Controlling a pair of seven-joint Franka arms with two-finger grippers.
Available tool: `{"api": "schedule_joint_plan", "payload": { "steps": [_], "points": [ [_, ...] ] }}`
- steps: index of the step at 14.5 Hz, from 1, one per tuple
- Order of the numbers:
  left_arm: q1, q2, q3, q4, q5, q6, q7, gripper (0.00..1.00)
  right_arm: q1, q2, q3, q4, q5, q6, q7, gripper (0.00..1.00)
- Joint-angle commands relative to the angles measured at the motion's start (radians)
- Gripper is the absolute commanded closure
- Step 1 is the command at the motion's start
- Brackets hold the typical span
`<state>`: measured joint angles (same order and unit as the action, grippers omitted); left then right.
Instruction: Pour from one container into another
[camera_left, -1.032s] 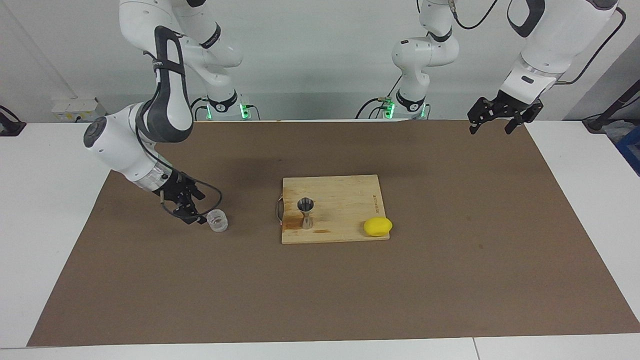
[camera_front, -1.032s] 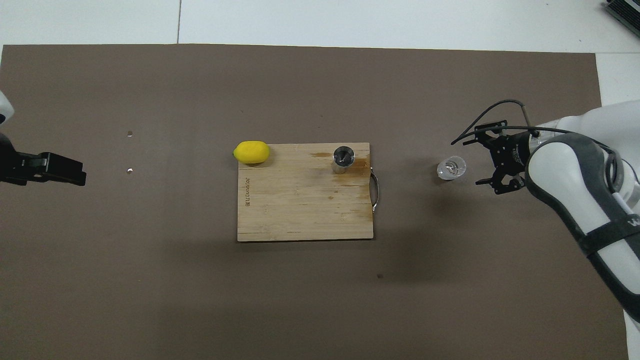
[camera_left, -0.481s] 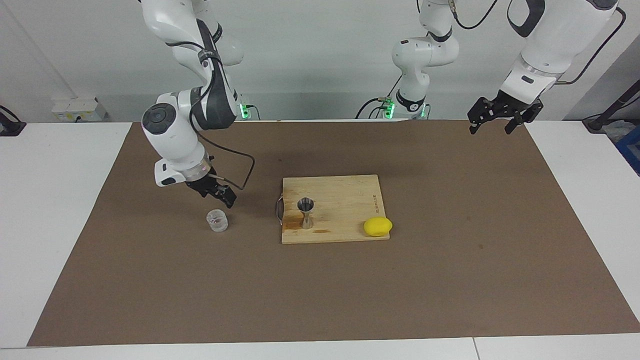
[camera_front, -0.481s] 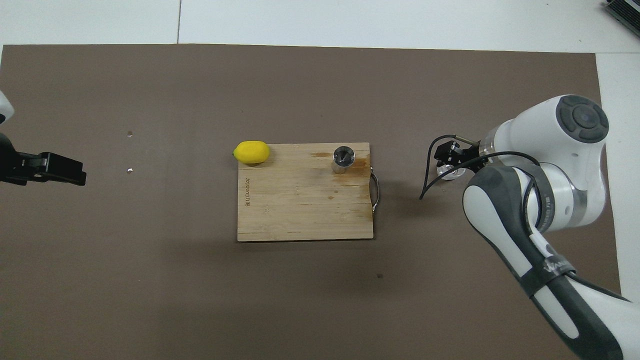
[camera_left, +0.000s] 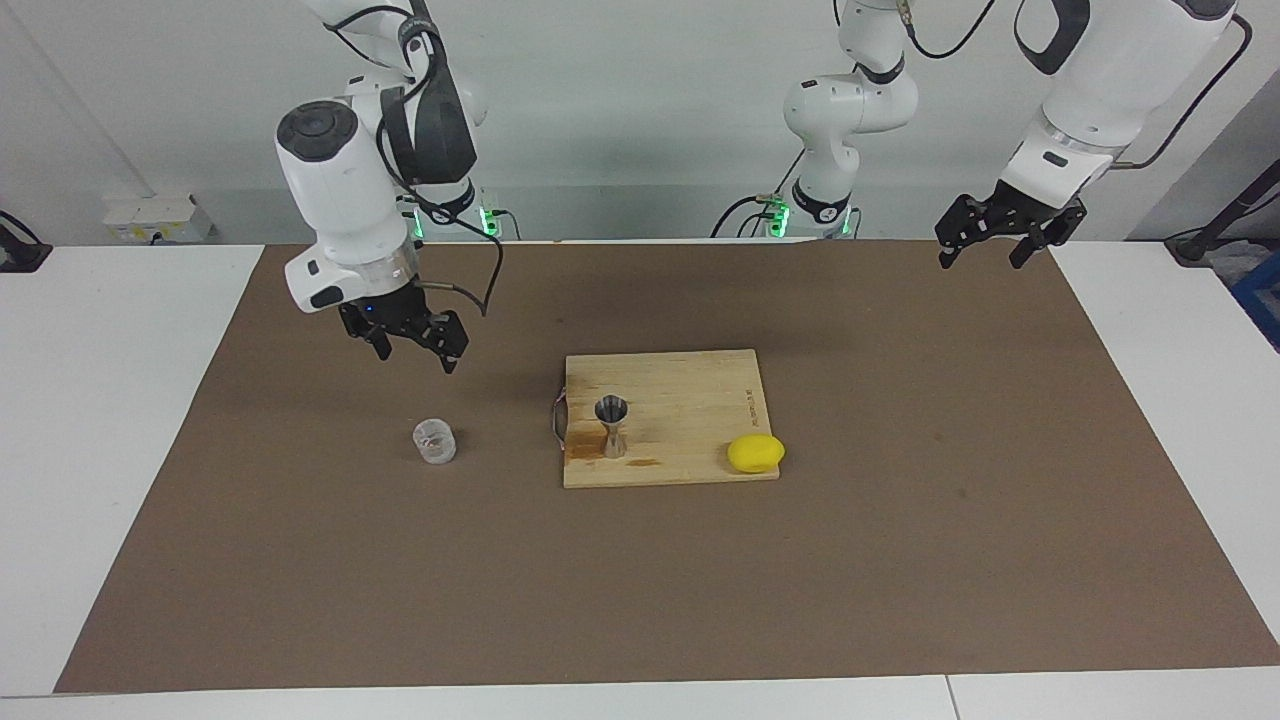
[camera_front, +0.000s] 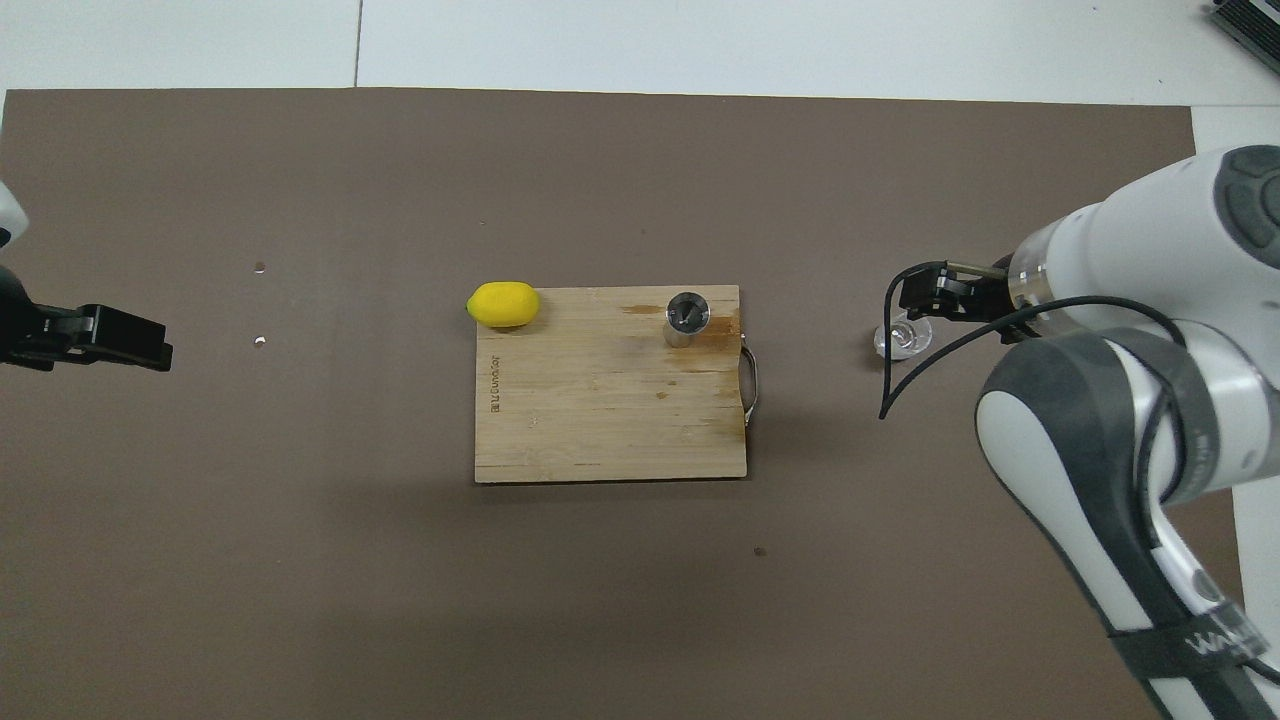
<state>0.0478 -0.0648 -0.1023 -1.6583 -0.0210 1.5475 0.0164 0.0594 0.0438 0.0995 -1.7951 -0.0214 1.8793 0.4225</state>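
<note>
Risk first: right gripper (camera_left: 405, 343) hangs above the mat with fingers apart, holding nothing; a descent off-centre could knock the clear cup (camera_left: 434, 441) over and spill it, since it is short and slick-walled. Cup stands upright on the brown mat (camera_left: 300, 560), toward the right arm's end, well apart from the cutting board (camera_left: 680, 400). Thick see-through walls, contents hard to tell. Steel jigger (camera_left: 611, 426) upright on the board near its handle end, narrow mouth, so pouring could miss. Lemon (camera_left: 755, 453) at the board's corner. Left gripper (camera_left: 985, 245) waits, fingers spread, empty
</note>
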Motion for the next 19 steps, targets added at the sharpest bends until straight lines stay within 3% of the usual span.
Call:
{"api": "schedule_joint_plan", "payload": {
  "steps": [1, 7, 11, 19],
  "points": [
    [0.012, -0.032, -0.004, -0.038, -0.008, 0.022, 0.011, 0.0, -0.015, 0.014, 0.0, 0.135, -0.017, -0.129, -0.06, 0.01],
    [0.012, -0.032, -0.004, -0.038, -0.008, 0.022, 0.011, 0.0, -0.033, 0.011, -0.003, 0.261, -0.017, -0.258, -0.14, 0.01],
    [0.012, -0.032, -0.004, -0.038, -0.008, 0.022, 0.011, 0.0, -0.035, -0.045, -0.003, 0.204, -0.015, -0.321, -0.223, 0.01],
    [0.012, -0.032, -0.004, -0.038, -0.008, 0.022, 0.011, 0.0, -0.033, -0.048, -0.001, 0.194, 0.003, -0.321, -0.231, 0.01]
  ]
}}
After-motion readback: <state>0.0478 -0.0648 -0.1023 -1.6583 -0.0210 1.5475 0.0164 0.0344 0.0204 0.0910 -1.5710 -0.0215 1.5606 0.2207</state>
